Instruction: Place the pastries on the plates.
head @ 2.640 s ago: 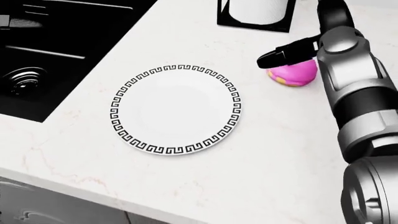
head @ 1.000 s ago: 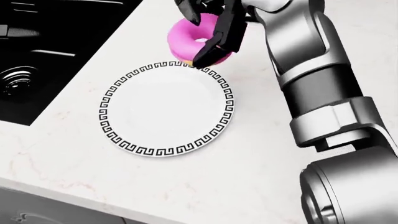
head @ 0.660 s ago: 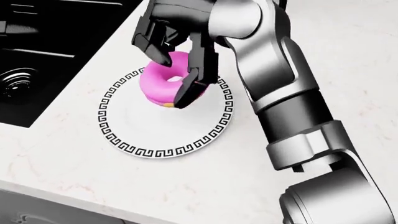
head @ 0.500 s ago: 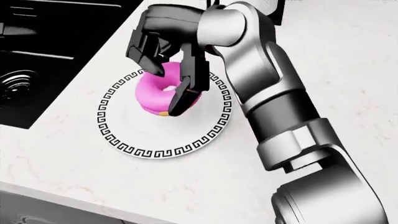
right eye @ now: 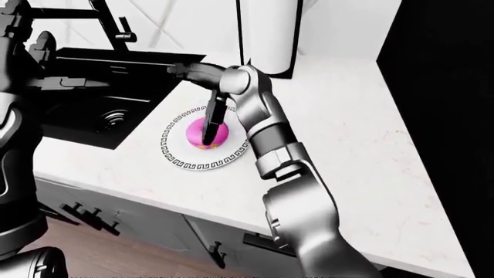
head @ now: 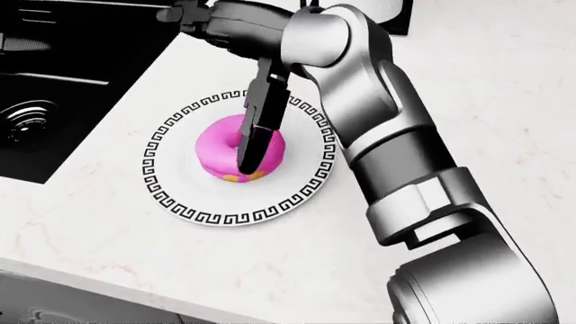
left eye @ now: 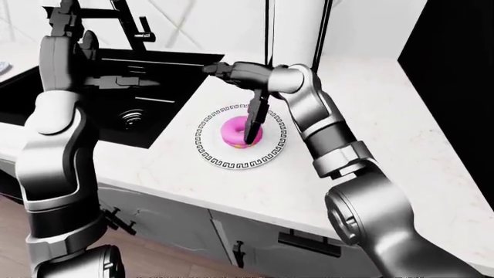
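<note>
Head view: pink ring donut (head: 221, 156), yellow base, on plate (head: 171, 182).

Doughnuts: one (head: 236, 150), pink, lay at the plate's centre.
Plates: one (head: 180, 196).
Sinks: one (left eye: 116, 87), at ten o'clock from the plate.
Faucets: one (left eye: 135, 23).

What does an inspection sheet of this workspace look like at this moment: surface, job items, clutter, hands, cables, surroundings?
Surface: white marble counter, bare around the plate.
Job's things: pink donut lying on the patterned plate, near its middle.
Clutter: nothing seen.
Grippers: right hand open above the donut, one finger hanging down across it; left hand raised at the left-eye view's top left, holding nothing seen, fingers unclear.
Cables: nothing seen.
Surroundings: black sink and black faucet left of the plate; white roll in a black holder beyond it; cabinet handles below.
</note>
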{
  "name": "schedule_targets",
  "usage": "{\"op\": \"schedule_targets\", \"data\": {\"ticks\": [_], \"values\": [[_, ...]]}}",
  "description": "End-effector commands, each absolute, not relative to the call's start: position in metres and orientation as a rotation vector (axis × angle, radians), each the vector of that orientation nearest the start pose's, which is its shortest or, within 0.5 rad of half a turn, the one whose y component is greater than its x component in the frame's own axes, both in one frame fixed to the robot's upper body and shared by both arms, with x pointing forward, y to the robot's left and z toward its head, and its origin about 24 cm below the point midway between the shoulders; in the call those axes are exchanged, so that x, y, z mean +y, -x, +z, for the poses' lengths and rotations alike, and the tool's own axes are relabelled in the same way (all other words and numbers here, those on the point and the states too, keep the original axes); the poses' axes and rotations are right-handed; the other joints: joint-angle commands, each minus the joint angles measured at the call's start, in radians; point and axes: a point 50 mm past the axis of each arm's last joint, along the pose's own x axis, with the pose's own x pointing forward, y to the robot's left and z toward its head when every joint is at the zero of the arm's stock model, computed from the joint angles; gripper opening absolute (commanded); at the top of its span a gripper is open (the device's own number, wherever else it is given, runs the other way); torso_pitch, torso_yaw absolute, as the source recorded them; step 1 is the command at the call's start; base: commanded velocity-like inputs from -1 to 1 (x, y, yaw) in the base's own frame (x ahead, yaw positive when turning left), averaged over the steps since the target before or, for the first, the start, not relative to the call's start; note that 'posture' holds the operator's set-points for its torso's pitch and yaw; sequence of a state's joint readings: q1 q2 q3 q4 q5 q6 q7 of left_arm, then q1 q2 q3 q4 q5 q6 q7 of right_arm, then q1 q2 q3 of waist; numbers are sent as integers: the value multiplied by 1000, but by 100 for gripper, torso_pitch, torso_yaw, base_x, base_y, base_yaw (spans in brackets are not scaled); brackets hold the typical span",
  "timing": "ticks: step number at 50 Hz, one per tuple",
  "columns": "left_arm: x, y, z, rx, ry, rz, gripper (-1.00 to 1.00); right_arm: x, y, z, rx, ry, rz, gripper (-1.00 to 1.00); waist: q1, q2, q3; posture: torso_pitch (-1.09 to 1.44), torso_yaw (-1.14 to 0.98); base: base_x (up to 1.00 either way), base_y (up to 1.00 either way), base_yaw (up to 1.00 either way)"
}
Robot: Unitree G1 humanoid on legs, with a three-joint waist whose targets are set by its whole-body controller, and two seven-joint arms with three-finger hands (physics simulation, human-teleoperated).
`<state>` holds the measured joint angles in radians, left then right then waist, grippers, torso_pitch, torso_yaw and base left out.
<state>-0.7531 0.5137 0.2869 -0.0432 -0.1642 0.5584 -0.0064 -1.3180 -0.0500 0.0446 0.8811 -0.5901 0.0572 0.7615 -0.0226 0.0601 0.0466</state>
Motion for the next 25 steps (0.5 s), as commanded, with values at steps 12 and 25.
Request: {"op": "schedule_targets", "data": {"ticks": [12, 25], "values": [[252, -321, 303, -424, -192, 216, 100, -61, -407, 345, -241, 430, 336, 100, 8, -2, -28, 0, 0, 0, 0, 0], [256, -315, 303, -423, -199, 226, 100, -86, -403, 359, -342, 220, 166, 100, 7, -9, -41, 0, 0, -1, 4, 0]]}}
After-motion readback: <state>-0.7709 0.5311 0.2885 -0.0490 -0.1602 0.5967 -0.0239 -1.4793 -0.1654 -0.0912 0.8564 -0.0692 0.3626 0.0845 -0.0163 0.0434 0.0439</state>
